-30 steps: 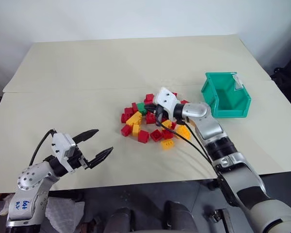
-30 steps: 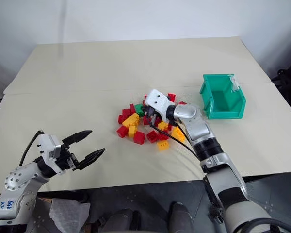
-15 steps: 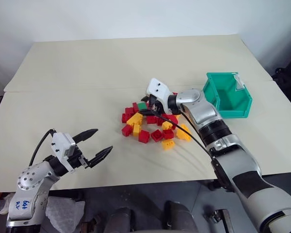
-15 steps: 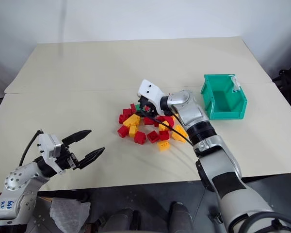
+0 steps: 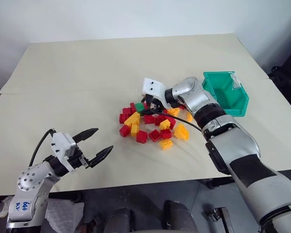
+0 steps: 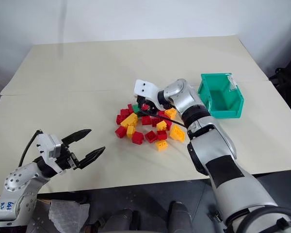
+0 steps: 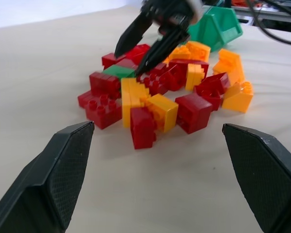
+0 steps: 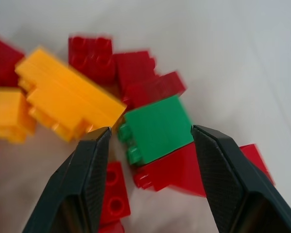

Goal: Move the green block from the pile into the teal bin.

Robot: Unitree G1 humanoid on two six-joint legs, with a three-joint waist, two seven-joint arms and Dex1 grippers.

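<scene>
The right end effector (image 8: 148,141) hangs over the far left side of the pile (image 5: 153,124), tilted downward, with its two black fingers (image 8: 85,179) spread apart. In the right wrist view the green block (image 8: 157,127) lies in the gap between those fingers, lying on its side with its studs facing one finger; it rests on top of a red brick (image 8: 177,167) and beside a long yellow-orange brick (image 8: 70,99). The fingers stand on either side of the block, but whether either one touches it cannot be told. In the left wrist view the same black fingertips (image 7: 145,63) point down just at the green block (image 7: 119,71), which sits at the back of the heap among red bricks.

From the head camera the green block (image 5: 139,107) shows as a small patch at the far left edge of the pile, close under the white housing of the right wrist (image 5: 153,87). The red and yellow-orange bricks are scattered loosely in the middle of the beige worktop (image 5: 87,73).

The teal bin (image 5: 226,92) stands on the worktop to the right of the pile, apart from it, its hollow showing no bricks and a white label (image 5: 237,80) at its far right corner.

The left end effector (image 5: 97,144) is held near the front left of the worktop, well apart from the pile, its fingers wide apart and holding nothing
</scene>
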